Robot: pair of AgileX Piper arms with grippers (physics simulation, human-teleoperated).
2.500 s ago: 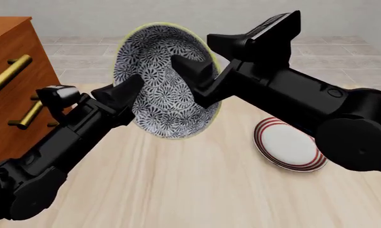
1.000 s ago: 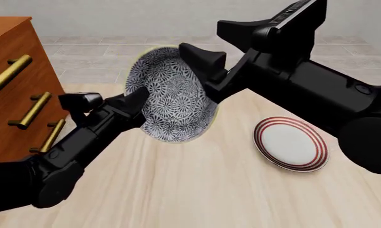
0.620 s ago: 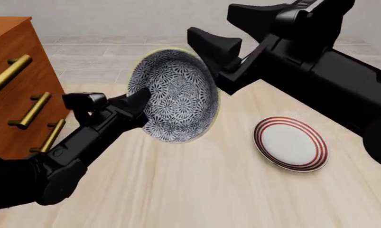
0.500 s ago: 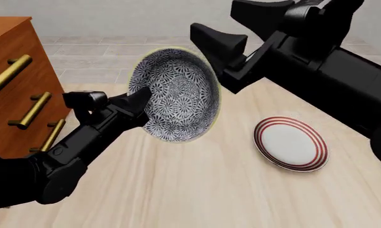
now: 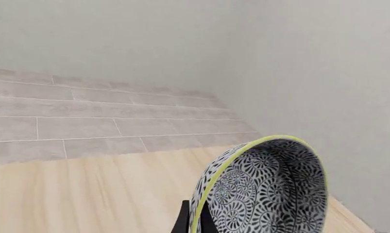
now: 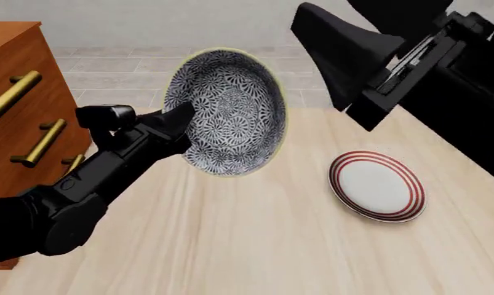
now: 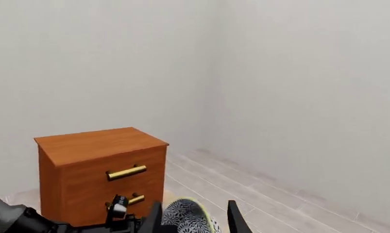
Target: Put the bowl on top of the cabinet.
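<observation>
front: above table, forward-down | wrists: along fingers | shared: bowl (image 6: 227,112)

I work in a bare simulated room: plain pale walls (image 7: 298,73), grey tiled floor (image 5: 84,121), a light wooden table (image 6: 255,246) and a reddish-brown cabinet (image 7: 97,170).

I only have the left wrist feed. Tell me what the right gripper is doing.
Observer: The right gripper is open. In the front view it sits up and to the right of the bowl, not touching it.
Operator: Give me the cabinet's position.
Observer: The cabinet stands at the front view's left edge, and the bowl is not above its top.
Operator: Report anything else on the table.
Observer: A plate with red rings lies flat on the table, to the right of the bowl.
</observation>
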